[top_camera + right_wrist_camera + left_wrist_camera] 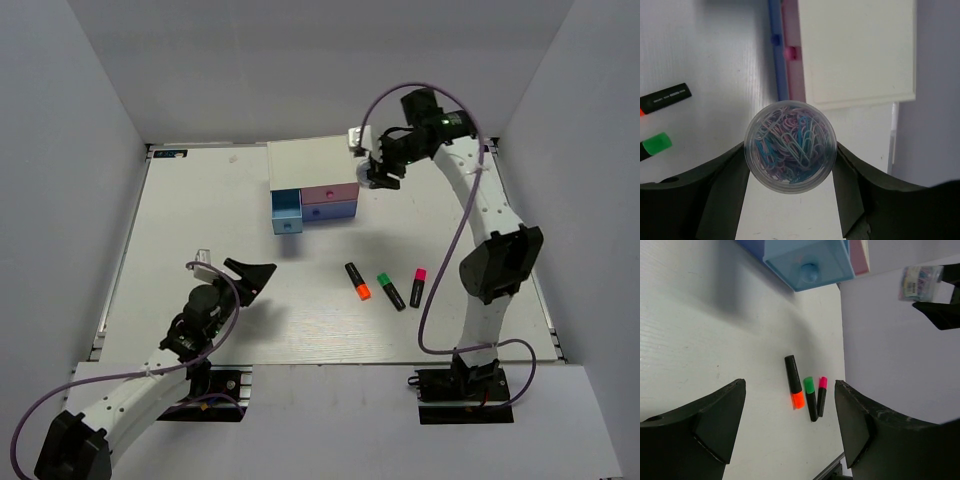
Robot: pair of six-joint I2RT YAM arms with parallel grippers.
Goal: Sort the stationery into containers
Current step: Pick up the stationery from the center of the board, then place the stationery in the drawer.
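My right gripper (790, 149) is shut on a clear round jar of coloured paper clips (790, 145), held in the air just right of the white drawer chest (310, 160); in the top view the jar (366, 172) hangs beside the pink drawer (328, 195). The blue drawer (287, 212) stands pulled out at the chest's left front. Three black markers lie apart on the table: orange-ended (358, 281), green-ended (391, 291) and pink-ended (418, 287). My left gripper (228, 268) is open and empty, well left of the markers, facing them (794, 381).
The table's white surface (200, 210) is walled by grey panels on three sides. The right arm's links (500, 260) rise along the right edge. The chest sits at the back centre, its top (857, 50) below my right wrist camera.
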